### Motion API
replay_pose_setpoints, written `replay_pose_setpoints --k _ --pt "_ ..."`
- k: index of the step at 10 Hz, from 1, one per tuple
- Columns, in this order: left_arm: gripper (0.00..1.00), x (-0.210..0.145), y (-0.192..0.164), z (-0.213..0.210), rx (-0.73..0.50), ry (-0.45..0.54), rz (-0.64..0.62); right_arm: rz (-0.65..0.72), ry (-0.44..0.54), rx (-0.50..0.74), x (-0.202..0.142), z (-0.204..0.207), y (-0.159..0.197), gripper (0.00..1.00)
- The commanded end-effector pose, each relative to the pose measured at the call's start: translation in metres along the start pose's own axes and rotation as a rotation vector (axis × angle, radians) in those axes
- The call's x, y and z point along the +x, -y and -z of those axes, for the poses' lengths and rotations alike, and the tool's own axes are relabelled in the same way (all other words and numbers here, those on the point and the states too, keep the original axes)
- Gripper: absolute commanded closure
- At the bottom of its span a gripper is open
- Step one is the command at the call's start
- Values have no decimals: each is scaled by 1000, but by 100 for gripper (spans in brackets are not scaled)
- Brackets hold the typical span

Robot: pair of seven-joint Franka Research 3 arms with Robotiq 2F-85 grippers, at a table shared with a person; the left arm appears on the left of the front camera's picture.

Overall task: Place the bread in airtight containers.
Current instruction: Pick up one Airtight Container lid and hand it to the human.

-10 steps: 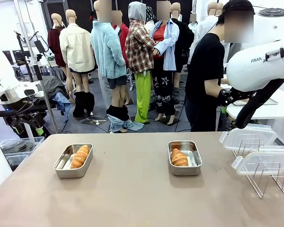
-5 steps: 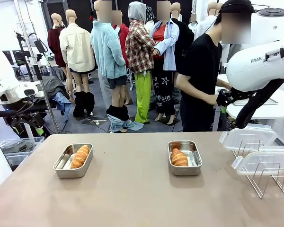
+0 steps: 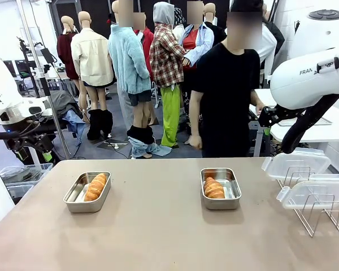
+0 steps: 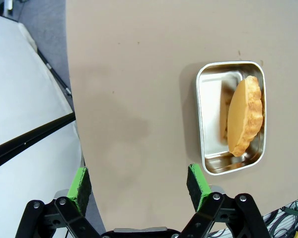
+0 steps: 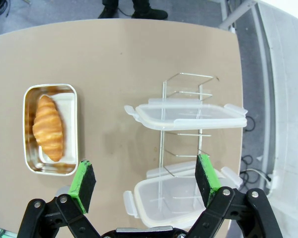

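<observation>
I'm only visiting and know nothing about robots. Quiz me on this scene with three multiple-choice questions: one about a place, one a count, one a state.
1. Where are the clear lids?
A) on the wire rack
B) inside a drawer
C) on the floor

2. How many croissants are there?
A) one
B) two
C) four

3. What state are the tins in?
A) sealed
B) uncovered, one croissant in each
C) empty

Answers:
1 A: both lids rest on the rack at the robot's right.
2 B: one croissant lies in each tin.
3 B: no lid covers either tin.
</observation>
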State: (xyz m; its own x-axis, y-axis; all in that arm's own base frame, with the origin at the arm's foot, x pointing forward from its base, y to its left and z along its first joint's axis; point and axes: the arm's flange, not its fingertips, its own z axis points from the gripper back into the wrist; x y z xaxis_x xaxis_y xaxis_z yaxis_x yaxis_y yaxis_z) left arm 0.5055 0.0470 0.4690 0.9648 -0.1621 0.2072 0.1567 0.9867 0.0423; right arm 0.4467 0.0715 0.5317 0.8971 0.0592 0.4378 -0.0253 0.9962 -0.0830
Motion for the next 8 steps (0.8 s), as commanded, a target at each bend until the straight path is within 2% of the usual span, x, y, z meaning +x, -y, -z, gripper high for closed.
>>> replay_pose_setpoints --k 1,8 --pt "0 -2 -1 -2 26 -2 -7 17 2 1 4 0 -2 0" --pt "0 -2 -1 -2 26 -2 -7 17 2 1 4 0 -2 0"
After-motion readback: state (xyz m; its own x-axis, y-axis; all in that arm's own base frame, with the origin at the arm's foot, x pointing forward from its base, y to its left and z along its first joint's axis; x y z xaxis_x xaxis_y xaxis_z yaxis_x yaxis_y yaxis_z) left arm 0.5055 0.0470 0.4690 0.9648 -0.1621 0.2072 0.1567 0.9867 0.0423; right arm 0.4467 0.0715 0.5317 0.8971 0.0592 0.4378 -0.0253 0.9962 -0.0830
